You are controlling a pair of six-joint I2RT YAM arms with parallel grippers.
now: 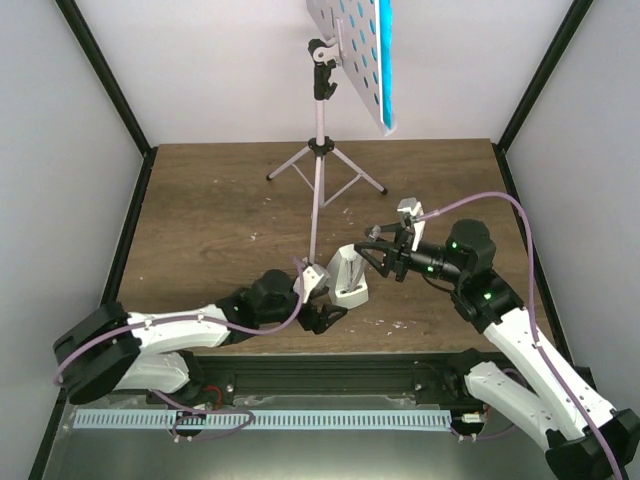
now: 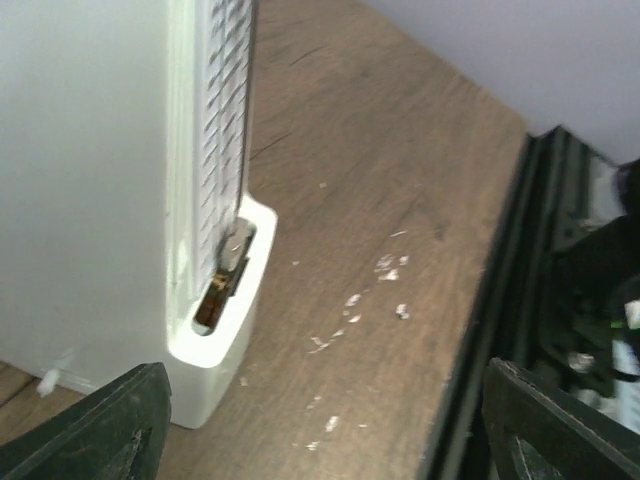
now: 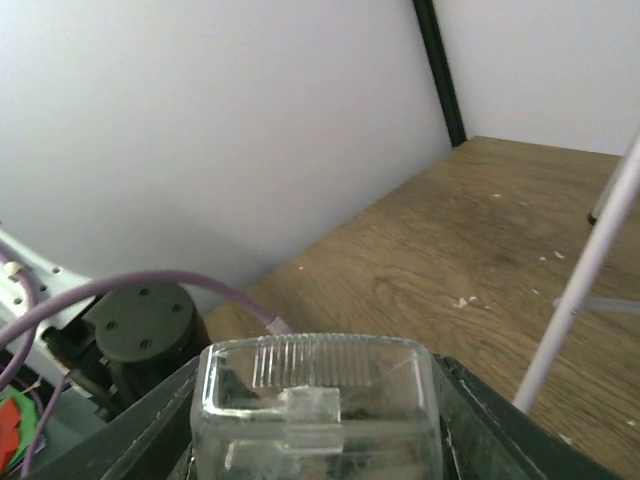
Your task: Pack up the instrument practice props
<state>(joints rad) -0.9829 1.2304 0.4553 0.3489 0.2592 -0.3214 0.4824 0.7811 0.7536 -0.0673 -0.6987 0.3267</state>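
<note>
A: Tool state?

B: Left gripper (image 2: 340,435) is wide, nothing in it. Its fingertips (image 2: 130,425) sit low in the wrist view, far apart. Right gripper (image 1: 380,256) is clamped on a clear ribbed plastic piece (image 3: 320,395), which fills the gap from finger to finger.

A: Metronome?

B: Metronome (image 1: 350,278) is upright on the table (image 1: 200,220), centre, near the front edge. Its front recess faces the left wrist camera, ribbed scale showing. The base sits just ahead of the finger low-left in that view, not pinched. Can't tell if that finger touches it.

A: Clearance round it?

B: Tight. Front rail (image 2: 490,300) is near, with only a strip of wood scattered with white flecks (image 2: 390,265) between. Music stand (image 1: 322,110) is back-centre. Its front leg (image 1: 315,225) runs forward and ends just beside the metronome and the left wrist. The right gripper hangs close on the metronome's right.

A: Open room?

B: The left half of the table is bare wood out to the side rail (image 1: 130,232). The back-right corner is too, past the stand's right leg.

A: Booklet?

B: Teal booklet (image 1: 385,60) is on the stand's perforated desk (image 1: 345,40), high up and tilted, seen nearly edge-on. The top is cut off by the frame.
</note>
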